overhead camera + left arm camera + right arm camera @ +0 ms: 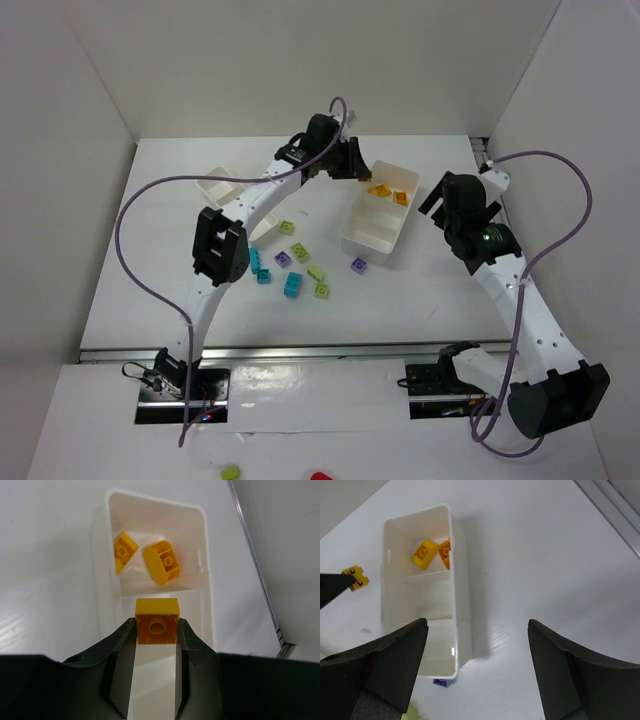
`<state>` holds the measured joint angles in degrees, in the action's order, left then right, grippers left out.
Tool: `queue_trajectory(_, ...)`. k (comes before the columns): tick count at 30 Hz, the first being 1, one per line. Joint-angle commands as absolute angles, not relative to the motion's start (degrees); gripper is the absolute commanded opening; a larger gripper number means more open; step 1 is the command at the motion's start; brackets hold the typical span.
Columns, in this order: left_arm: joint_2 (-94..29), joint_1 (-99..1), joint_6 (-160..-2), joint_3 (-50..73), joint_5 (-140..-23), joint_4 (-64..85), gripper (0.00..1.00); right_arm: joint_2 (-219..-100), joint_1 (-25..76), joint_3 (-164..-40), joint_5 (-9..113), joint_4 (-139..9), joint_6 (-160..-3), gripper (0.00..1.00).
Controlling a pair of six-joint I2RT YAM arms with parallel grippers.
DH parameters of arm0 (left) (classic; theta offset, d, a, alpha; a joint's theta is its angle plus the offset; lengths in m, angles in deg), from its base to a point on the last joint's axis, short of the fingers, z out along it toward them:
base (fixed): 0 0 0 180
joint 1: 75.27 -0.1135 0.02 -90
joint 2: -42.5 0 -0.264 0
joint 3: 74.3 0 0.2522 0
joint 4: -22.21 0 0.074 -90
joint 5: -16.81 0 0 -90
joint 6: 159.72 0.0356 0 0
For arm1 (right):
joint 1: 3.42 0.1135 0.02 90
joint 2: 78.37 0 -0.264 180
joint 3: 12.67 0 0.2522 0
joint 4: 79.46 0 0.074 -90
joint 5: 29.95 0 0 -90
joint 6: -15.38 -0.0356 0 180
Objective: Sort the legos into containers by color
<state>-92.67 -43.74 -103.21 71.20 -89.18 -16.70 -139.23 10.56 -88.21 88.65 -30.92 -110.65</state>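
Observation:
My left gripper [357, 172] is shut on an orange-yellow lego [157, 621], held above the far end of the larger three-section tray [352, 232]. Two orange-yellow legos [124, 550] [162, 562] lie in that tray's far section [205, 540]; the other two sections look empty. My right gripper [477, 627] is open and empty, hovering just right of this tray [454, 585]. Loose legos lie left of the tray: cyan [292, 285], lime green [300, 252] and purple [359, 265].
The smaller white tray [222, 187] stands at the back left, partly hidden under my left arm. White walls close in the table on three sides. A lime brick [230, 472] and a red object [320, 477] lie on the near ledge.

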Motion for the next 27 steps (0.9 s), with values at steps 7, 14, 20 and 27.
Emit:
queue_trajectory(7,-102.0,-41.7,-110.7,77.4,-94.7,3.1,0.33,-136.0,10.5,-89.7,94.6,-24.6,-113.6,0.88)
queue_trajectory(14,-107.9,-40.6,-114.9,82.6,-91.3,8.0,0.48,-134.2,10.5,-89.1,95.2,-24.0,-113.0,0.88)
queue_trajectory(20,-107.6,-40.0,-113.8,82.0,-90.6,8.7,1.0,-133.7,10.5,-88.0,95.2,-23.9,-113.0,0.88)
queue_trajectory(27,-99.0,-40.0,-110.0,79.5,-91.6,6.5,1.0,-135.5,10.5,-86.9,88.9,-28.4,-109.0,0.88)
